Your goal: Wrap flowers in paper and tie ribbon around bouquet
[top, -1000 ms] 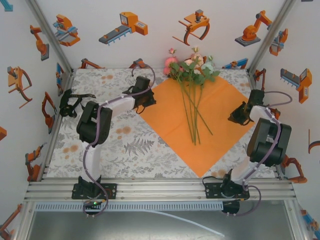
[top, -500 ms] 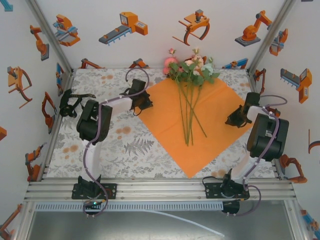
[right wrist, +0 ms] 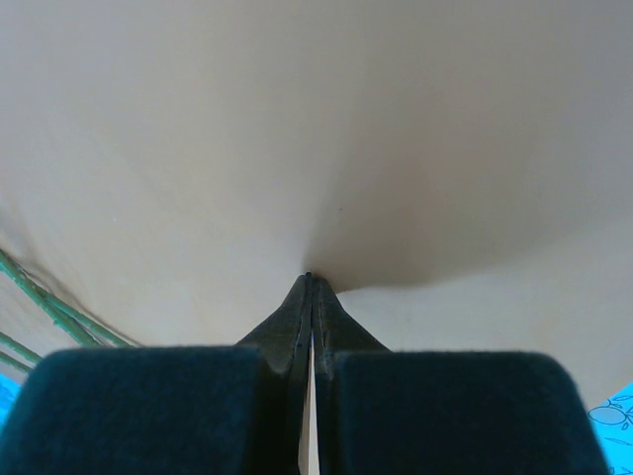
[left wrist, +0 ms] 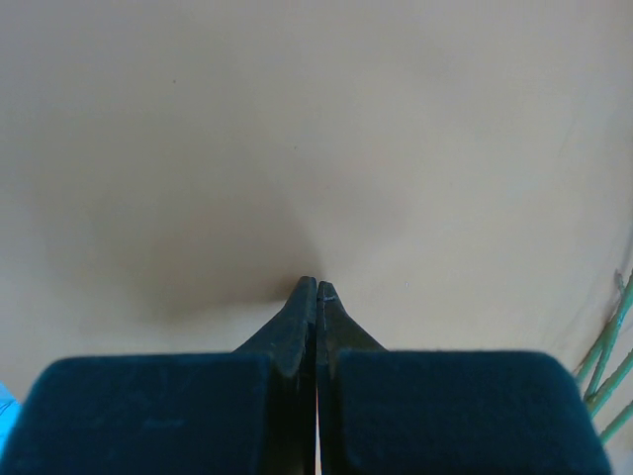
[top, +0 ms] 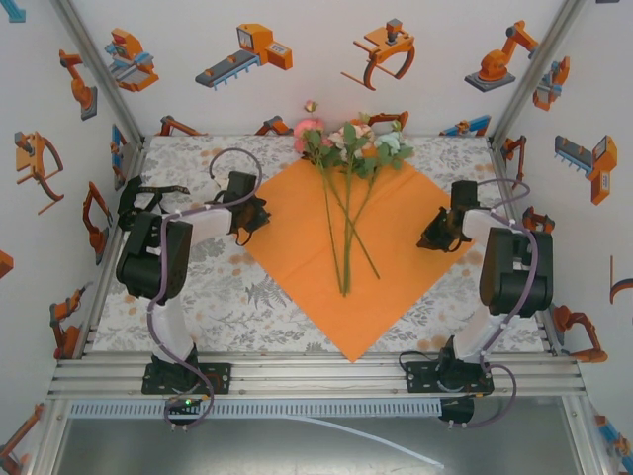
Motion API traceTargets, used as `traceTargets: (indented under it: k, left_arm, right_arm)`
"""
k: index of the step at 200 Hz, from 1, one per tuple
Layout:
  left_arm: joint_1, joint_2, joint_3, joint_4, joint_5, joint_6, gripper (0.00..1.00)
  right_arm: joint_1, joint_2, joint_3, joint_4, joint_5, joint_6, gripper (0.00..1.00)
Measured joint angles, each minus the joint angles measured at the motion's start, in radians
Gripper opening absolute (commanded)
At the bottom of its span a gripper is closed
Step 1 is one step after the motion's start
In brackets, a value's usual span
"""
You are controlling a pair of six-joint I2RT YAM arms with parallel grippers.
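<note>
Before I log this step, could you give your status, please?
Left gripper, right gripper shut on opposite paper corners. Flowers lying on it, unwrapped. Ribbon far left, clear of paper.

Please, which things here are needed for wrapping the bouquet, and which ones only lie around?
For the job:
- paper, pinched at opposite corners by the left gripper and right gripper
- flowers, lying on the paper
- ribbon, far left, untouched

Only lying around:
- tablecloth
- wall stickers

Black joint housings (top: 153, 259), white links (top: 170, 334), purple-grey cables (top: 233, 151) alongside, dark tapered end effector fingers (left wrist: 297, 309) (navy padded blocks (left wrist: 148, 416) behind)
</note>
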Motion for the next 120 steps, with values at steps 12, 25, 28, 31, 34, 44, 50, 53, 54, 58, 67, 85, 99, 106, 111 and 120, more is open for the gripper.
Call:
traceTargets:
  k: [12,25,28,31,34,44,50,53,54,58,67,85,99,106,111,120]
  left_arm:
    - [0.0,-0.005,-0.005,-0.001,0.0,0.001,0.0]
    - [0.0,-0.008,-0.005,-0.004,0.0,0.006,0.05]
    - [0.0,-0.008,-0.005,-0.006,-0.001,0.01,0.07]
    - [0.001,-0.01,-0.004,-0.009,-0.003,0.015,0.09]
    - [0.001,-0.011,-0.004,-0.013,-0.006,0.018,0.11]
    - [0.005,-0.02,-0.004,-0.03,-0.011,0.038,0.18]
    - [0.008,-0.026,-0.004,-0.04,-0.013,0.05,0.21]
    - [0.01,-0.029,-0.004,-0.046,-0.014,0.055,0.23]
    - [0.01,-0.03,-0.004,-0.048,-0.014,0.056,0.23]
    - [0.012,-0.039,-0.005,-0.056,-0.013,0.068,0.24]
    - [0.015,-0.061,-0.008,-0.067,-0.01,0.086,0.27]
    - [0.018,-0.151,-0.039,-0.055,0.032,0.122,0.31]
    - [0.012,-0.259,-0.104,-0.013,0.099,0.159,0.35]
    - [0.005,-0.314,-0.14,0.008,0.134,0.181,0.38]
    - [-0.006,-0.363,-0.173,0.025,0.164,0.204,0.41]
    - [-0.033,-0.436,-0.221,0.044,0.201,0.248,0.45]
  right_arm:
    - [0.0,0.0,0.004,-0.007,0.0,0.0,0.06]
    - [0.002,-0.003,0.013,-0.031,0.007,-0.004,0.11]
    - [0.003,-0.004,0.014,-0.04,0.01,-0.006,0.12]
    - [0.003,-0.01,0.015,-0.05,0.016,-0.008,0.13]
    - [0.004,-0.014,0.015,-0.06,0.021,-0.01,0.15]
    - [0.004,-0.048,0.015,-0.095,0.037,-0.014,0.2]
    - [0.004,-0.078,0.014,-0.115,0.045,-0.019,0.22]
    - [0.004,-0.096,0.014,-0.122,0.05,-0.02,0.24]
    - [0.004,-0.105,0.014,-0.127,0.051,-0.022,0.24]
    - [0.004,-0.134,0.013,-0.134,0.057,-0.021,0.25]
    - [0.004,-0.207,0.006,-0.14,0.062,-0.023,0.29]
    - [0.014,-0.398,-0.057,-0.132,0.064,0.005,0.36]
    - [0.055,-0.537,-0.138,-0.14,0.068,0.052,0.43]
    - [0.096,-0.596,-0.181,-0.153,0.073,0.082,0.45]
    - [0.138,-0.635,-0.213,-0.17,0.076,0.105,0.47]
    - [0.218,-0.69,-0.262,-0.209,0.084,0.145,0.49]
